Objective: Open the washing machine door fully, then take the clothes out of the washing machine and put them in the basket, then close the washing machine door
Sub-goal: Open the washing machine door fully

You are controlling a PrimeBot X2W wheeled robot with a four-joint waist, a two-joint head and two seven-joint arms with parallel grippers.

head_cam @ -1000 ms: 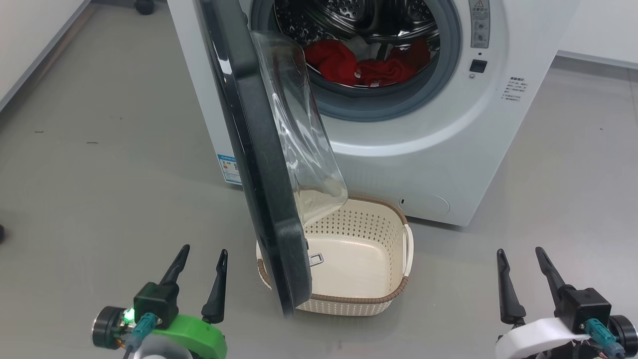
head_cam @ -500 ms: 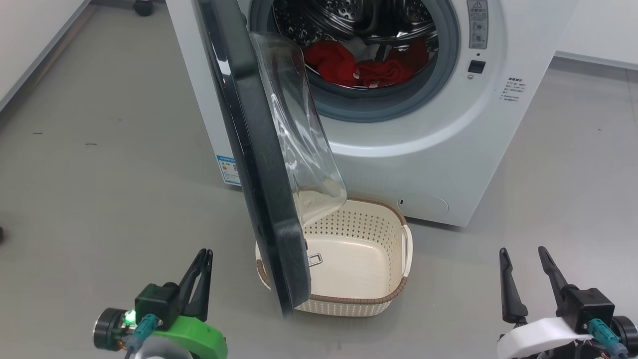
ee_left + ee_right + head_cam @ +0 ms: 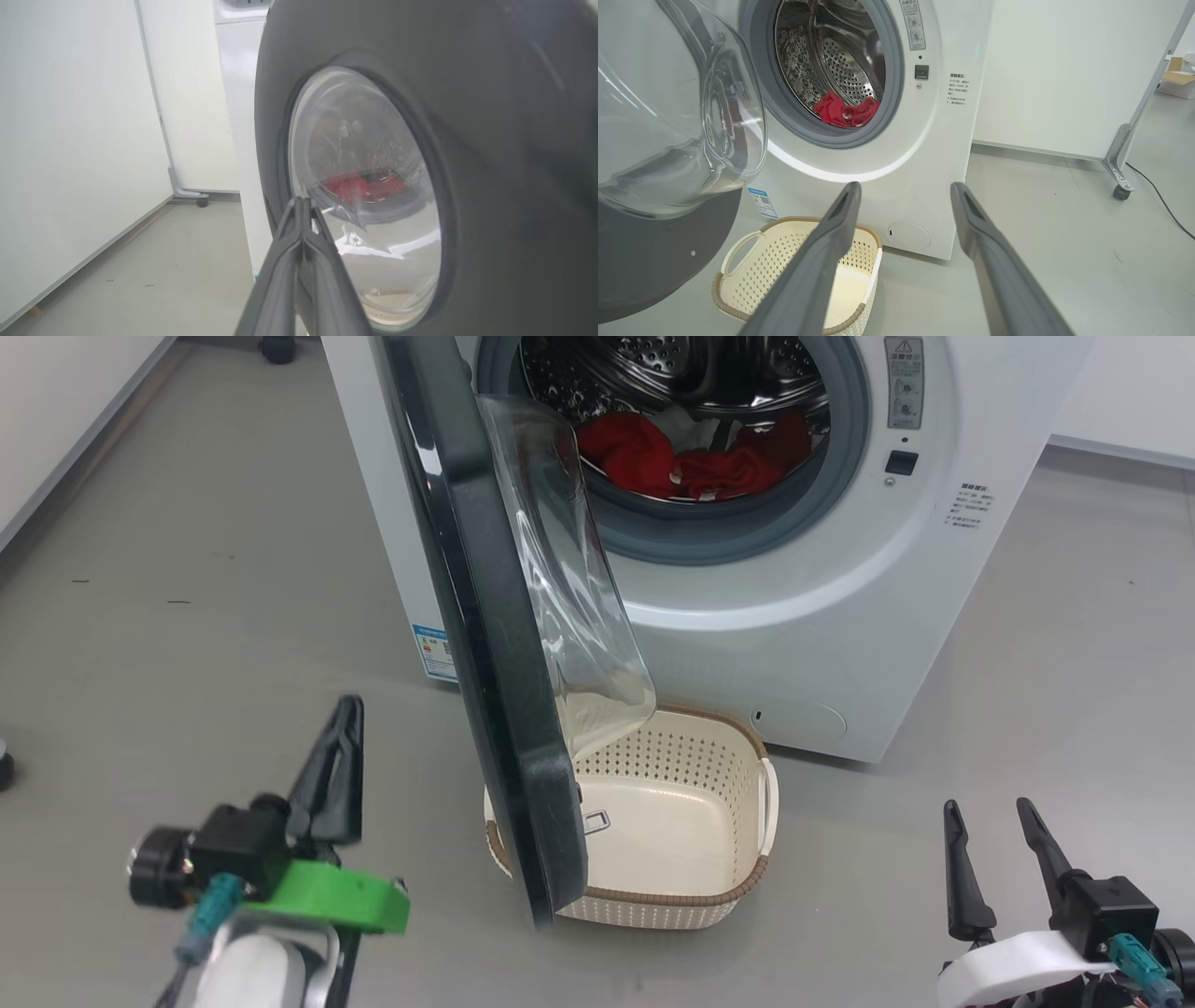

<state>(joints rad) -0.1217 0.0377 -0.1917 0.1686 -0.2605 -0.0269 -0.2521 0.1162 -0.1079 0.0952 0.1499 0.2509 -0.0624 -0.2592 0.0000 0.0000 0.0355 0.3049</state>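
The washing machine (image 3: 794, 644) stands ahead with its washing machine door (image 3: 485, 644) partly open, edge-on to me, the glass bowl bulging to the right. Red clothes (image 3: 691, 467) lie in the steel drum. The cream basket (image 3: 758, 751) sits empty on the floor under the door's lower edge. My left gripper (image 3: 350, 705) is shut on nothing, left of the door's outer face and apart from it. In the left wrist view its fingertips (image 3: 301, 201) point at the door (image 3: 490, 140). My right gripper (image 3: 987, 807) is open at the lower right, away from everything, fingers (image 3: 831, 233) spread before the basket (image 3: 756, 266).
Bare grey floor (image 3: 187, 569) spreads left and right of the machine. A white wall panel (image 3: 70, 140) runs along the left, with a caster wheel (image 3: 202, 202) at its foot. To the right stand a wheeled frame leg (image 3: 1120, 186), a floor cable (image 3: 1160, 198) and a cardboard box (image 3: 1176, 79).
My left gripper has shut its fingers, then risen and moved forward beside the door's outer face. The right gripper, door, basket and clothes stay as they were.
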